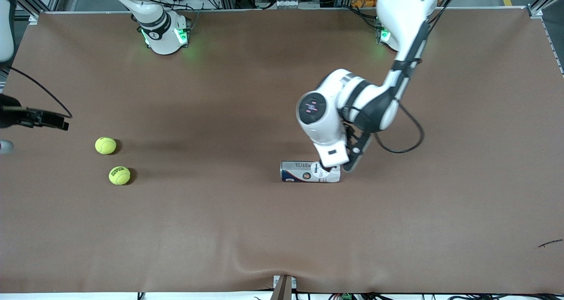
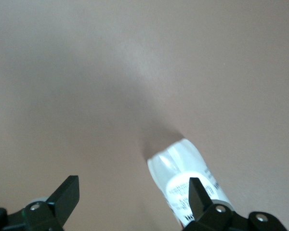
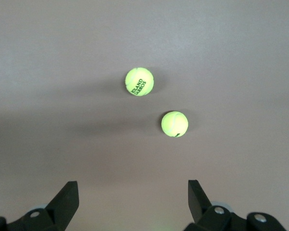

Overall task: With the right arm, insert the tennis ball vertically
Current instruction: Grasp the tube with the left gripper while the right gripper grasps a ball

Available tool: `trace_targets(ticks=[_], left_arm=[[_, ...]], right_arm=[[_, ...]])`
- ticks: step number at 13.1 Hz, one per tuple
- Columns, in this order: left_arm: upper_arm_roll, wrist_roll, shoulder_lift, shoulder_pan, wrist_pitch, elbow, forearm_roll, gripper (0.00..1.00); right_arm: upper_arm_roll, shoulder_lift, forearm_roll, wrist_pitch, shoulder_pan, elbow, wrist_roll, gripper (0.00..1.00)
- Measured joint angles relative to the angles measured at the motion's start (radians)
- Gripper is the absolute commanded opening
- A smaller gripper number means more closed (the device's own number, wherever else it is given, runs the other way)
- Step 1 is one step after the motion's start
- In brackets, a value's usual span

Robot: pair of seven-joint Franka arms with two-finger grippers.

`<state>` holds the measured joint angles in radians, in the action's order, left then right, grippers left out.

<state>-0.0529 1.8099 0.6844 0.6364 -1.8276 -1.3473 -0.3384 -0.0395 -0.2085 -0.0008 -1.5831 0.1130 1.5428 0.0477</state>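
Two yellow-green tennis balls lie on the brown table toward the right arm's end: a plain one [image 1: 105, 145] and a lettered one [image 1: 119, 175] nearer the front camera. The right wrist view shows the lettered ball [image 3: 139, 81] and the plain ball [image 3: 174, 123] ahead of my right gripper [image 3: 133, 195], which is open and empty above the table. A Wilson ball can [image 1: 309, 171] lies on its side mid-table. My left gripper [image 1: 337, 167] is well above the can's end, open. In the left wrist view one finger [image 2: 197, 192] overlaps the can [image 2: 183, 166].
The right arm's black hand [image 1: 39, 117] shows at the table's edge near the balls. The left arm's black cable [image 1: 410, 132] loops beside the can. A small dark scrap [image 1: 550, 243] lies near the front corner at the left arm's end.
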Motion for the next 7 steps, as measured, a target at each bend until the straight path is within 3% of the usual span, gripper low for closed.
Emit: trace_targets(ticks=[4, 7], left_arm=[[0.05, 0.203, 0.065, 0.098, -0.027, 0.015, -0.105, 1.0], [0.1, 0.28, 0.072, 0.096, -0.037, 0.017, -0.117, 1.0]], right_arm=[[0.0, -0.069, 0.0, -0.013, 0.013, 0.0, 0.0, 1.0], [0.0, -0.131, 0.0, -0.052, 0.023, 0.001, 0.0, 1.0]])
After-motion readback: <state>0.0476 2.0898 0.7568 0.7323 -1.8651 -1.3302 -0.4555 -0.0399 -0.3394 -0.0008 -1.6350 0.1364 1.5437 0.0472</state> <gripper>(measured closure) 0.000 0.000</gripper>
